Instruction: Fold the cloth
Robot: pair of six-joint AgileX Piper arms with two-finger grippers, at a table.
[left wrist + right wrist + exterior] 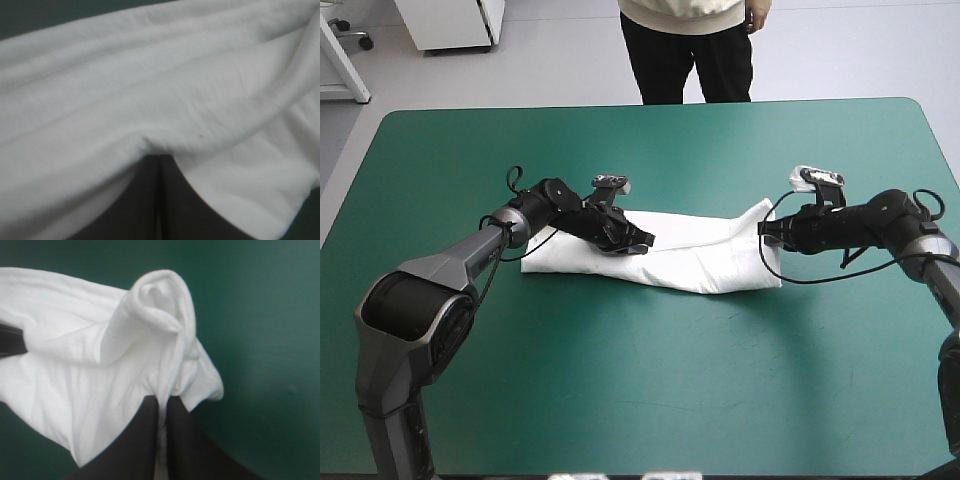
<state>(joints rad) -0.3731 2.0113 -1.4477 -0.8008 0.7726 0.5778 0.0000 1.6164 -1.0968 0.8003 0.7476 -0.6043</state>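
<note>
Lying folded on the table (620, 380), the T-shirt (705, 258) is clamped by the left gripper (640, 241) and, at its end, the right gripper (766, 231).

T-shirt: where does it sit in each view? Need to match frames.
High view: the T-shirt is a long folded band mid-table, between the left pincer and the right pincer.
Left wrist view: the T-shirt fills nearly everything ahead of the left pincer.
Right wrist view: its bunched end is pinched in the right pincer.
Shared landmark: the teal-green cover bordering it.
</note>
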